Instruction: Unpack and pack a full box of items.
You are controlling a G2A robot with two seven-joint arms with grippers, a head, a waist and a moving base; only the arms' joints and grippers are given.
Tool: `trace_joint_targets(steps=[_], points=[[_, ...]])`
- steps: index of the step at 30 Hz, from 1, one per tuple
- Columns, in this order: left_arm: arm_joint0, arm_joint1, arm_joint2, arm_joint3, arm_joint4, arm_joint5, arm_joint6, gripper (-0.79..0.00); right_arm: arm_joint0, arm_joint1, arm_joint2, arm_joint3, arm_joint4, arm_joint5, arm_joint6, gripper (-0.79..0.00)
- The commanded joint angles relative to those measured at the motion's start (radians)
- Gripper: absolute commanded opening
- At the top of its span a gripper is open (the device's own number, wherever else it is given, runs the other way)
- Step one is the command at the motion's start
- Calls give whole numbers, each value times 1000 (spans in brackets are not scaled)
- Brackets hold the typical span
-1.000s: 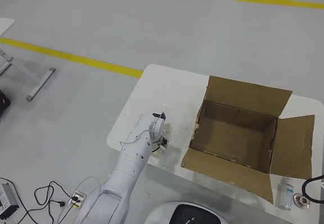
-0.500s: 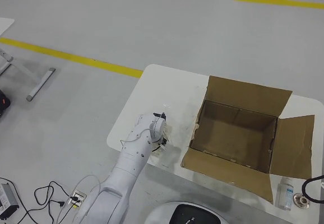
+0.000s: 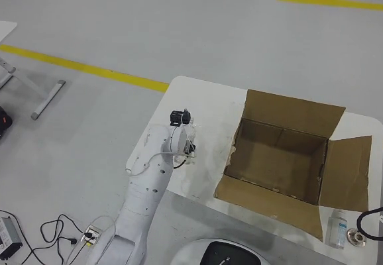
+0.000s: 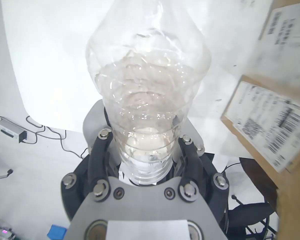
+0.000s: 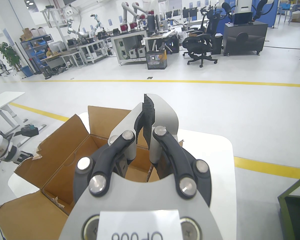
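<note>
My left gripper (image 4: 146, 151) is shut on one end of a clear plastic bottle (image 4: 147, 76), which points away from the wrist over the white table (image 4: 52, 51). In the top view this gripper (image 3: 186, 147) hangs above the table's left part, left of the open cardboard box (image 3: 281, 162). The box's labelled outer wall (image 4: 272, 101) stands beside the bottle. My right gripper (image 5: 147, 116) is shut on nothing, its tips pressed together off to the right of the box (image 5: 65, 151).
A small clear bottle (image 3: 337, 228) and a round metal-looking object (image 3: 357, 236) lie on the table at the front right, beside the box's lowered front flap (image 3: 271, 202). The box's flaps are spread outward. Cables lie on the floor (image 4: 40, 131) past the table's front edge.
The left arm has lifted the bottle, and its wrist has turned. The box and the small items have not moved.
</note>
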Motion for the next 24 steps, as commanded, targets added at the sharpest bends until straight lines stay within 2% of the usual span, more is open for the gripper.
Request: trace_joint_targets(steps=[1,2,5,12,24], points=[[-5,-2,-22,-89,-96,14,-34,-785,0,0,0,0,0,0,0,-785],[-15,-3,-37,-113,-176,19,-34,-785,0,0,0,0,0,0,0,-785],[-62,2,-32,-196,-229,-2,-34,-785,0,0,0,0,0,0,0,-785],[-160,2,27,-274,-383,22,-34,-785,0,0,0,0,0,0,0,-785],[-164,2,29,-278,-388,25,-34,-785,0,0,0,0,0,0,0,-785]])
